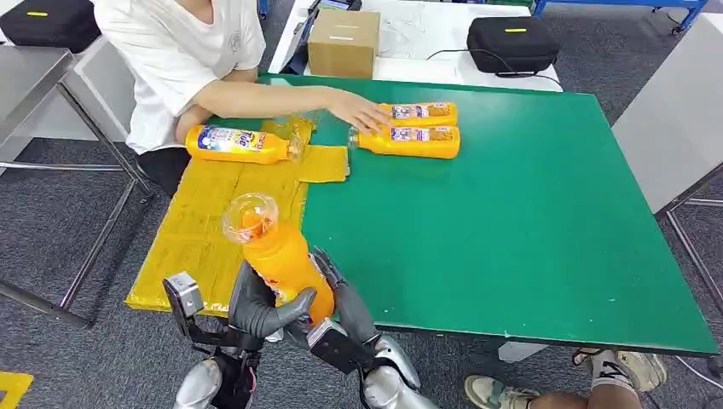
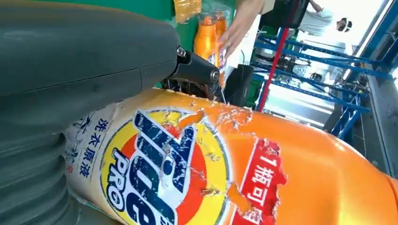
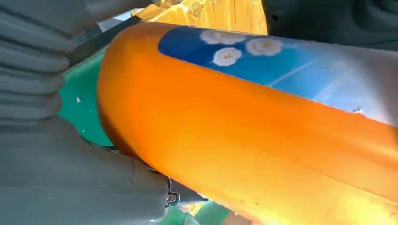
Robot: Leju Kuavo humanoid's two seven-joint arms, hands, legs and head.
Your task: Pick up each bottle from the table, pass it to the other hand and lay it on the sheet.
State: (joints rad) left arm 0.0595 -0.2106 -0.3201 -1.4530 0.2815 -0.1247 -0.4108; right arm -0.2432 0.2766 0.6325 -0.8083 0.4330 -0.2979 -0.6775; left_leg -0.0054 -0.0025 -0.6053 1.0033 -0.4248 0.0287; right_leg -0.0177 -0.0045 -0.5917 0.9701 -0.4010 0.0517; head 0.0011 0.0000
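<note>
Green table [image 1: 529,221] | left hand's fingers [image 1: 260,311] wrap orange bottle [image 1: 277,256] (upright)

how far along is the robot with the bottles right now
Done: one bottle lies on the yellow sheet. In hand: another bottle sits between the left hand and right hand, apparently mid-pass. Left: two bottles lie on the green table, a person's hand touching them.

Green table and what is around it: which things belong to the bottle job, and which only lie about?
Job:
orange bottle held by the left hand
left hand
right hand
orange bottle lying on the sheet
two orange bottles on the table
yellow sheet

Lying about:
brown cardboard box
black zipped case
</note>
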